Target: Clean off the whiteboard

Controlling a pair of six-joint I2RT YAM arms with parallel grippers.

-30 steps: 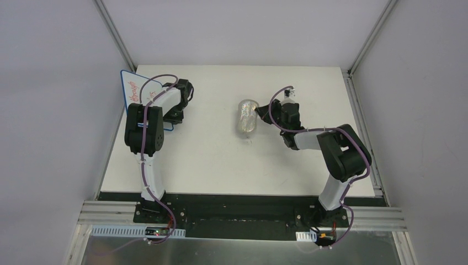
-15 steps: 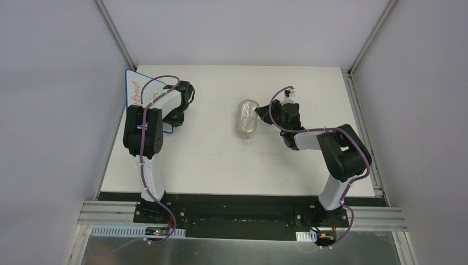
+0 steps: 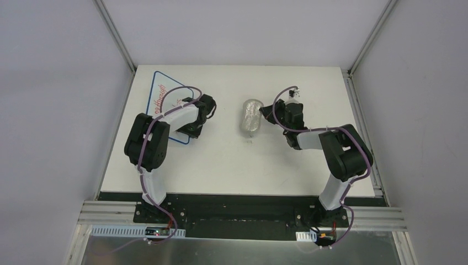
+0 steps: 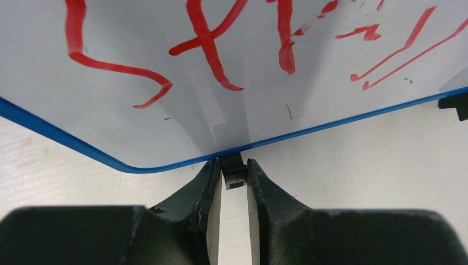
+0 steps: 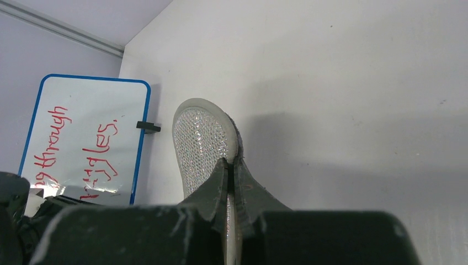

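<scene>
The whiteboard, white with a blue rim and red handwriting, lies at the table's far left. In the left wrist view the whiteboard fills the top of the frame. My left gripper is shut on one small black foot at its near blue edge, and it also shows in the top view. My right gripper is shut on the edge of a glittery silver oval pad. The pad sits mid-table, right of the board, with my right gripper at its right side.
A second black foot sticks out at the board's right edge. The right wrist view shows the whiteboard with a foot left of the pad. Grey walls and a metal frame post close in the table.
The whiteboard has moved right, from against the left wall onto the table, carried by my left gripper. My right gripper and the pad have shifted slightly to the right.
</scene>
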